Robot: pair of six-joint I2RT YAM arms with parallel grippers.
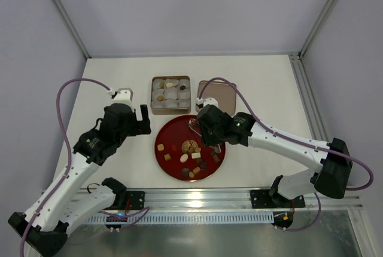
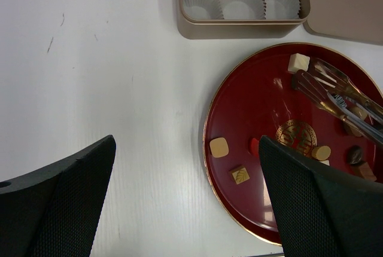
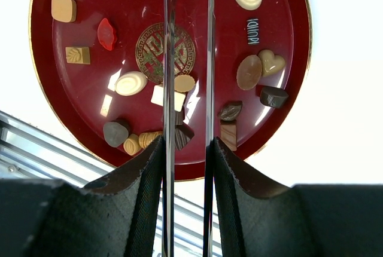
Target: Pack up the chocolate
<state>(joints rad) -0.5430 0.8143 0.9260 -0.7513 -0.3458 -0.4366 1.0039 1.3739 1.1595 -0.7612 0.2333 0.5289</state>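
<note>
Metal tongs [image 3: 209, 60] are gripped between the fingers of the right end effector [image 3: 187, 144]. Their blades are held a little apart over the plate [image 3: 287, 60], presumably so a piece can be pinched without being crushed. Most of the chocolate [image 3: 131, 82] is scattered on that plate; a few pieces are seated in paper cups in the tin [image 2: 239, 28] just beyond. The left end effector [image 2: 187, 149] is spread wide above the counter [image 2: 90, 60], beside the plate, holding nothing.
</note>
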